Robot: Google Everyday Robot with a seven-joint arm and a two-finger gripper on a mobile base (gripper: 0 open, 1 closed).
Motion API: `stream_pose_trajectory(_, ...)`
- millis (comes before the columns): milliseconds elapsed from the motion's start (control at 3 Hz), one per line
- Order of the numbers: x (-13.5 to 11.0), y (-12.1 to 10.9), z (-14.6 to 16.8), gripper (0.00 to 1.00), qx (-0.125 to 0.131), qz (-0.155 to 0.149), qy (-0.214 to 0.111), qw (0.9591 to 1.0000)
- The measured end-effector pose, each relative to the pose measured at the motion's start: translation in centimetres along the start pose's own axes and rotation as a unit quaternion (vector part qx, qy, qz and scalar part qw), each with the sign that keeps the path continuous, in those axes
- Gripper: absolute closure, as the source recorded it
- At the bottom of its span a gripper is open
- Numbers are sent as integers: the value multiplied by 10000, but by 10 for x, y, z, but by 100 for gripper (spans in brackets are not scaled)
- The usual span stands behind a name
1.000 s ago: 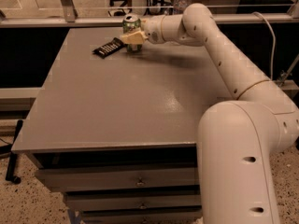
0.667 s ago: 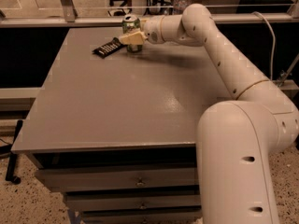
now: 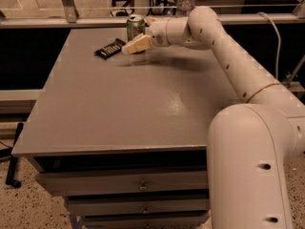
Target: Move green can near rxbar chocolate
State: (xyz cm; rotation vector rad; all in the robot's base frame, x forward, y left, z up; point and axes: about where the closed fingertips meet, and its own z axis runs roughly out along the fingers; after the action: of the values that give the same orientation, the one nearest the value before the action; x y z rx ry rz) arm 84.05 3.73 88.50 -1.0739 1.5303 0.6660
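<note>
The green can [image 3: 135, 25] stands upright at the far edge of the table, just right of the black rxbar chocolate [image 3: 110, 48], which lies flat. My gripper [image 3: 139, 34] reaches in from the right at the can. Its near pale finger [image 3: 137, 45] sits in front of the can's base, a little apart from it, and the other finger is behind the can. The jaws stand open around the can.
A clear water bottle [image 3: 185, 2] stands behind the arm at the far edge. The grey table [image 3: 133, 109] has drawers under its front edge. A rail and glass run behind the table. My arm's large body fills the right foreground.
The near finger has shifted slightly toward the camera, away from the can. The can and the bar stay in place.
</note>
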Motion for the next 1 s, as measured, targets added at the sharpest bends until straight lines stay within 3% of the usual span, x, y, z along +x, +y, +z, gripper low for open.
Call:
stream_pose_trajectory(333, -4, 5, -32, 0, 101, -10, -79, 9999)
stream_pose_trajectory(667, -15, 17, -86, 0, 230, -84, -236, 9994)
stream_pose_trajectory(1000, -25, 36, -181, 0, 313, -244, -461, 9981)
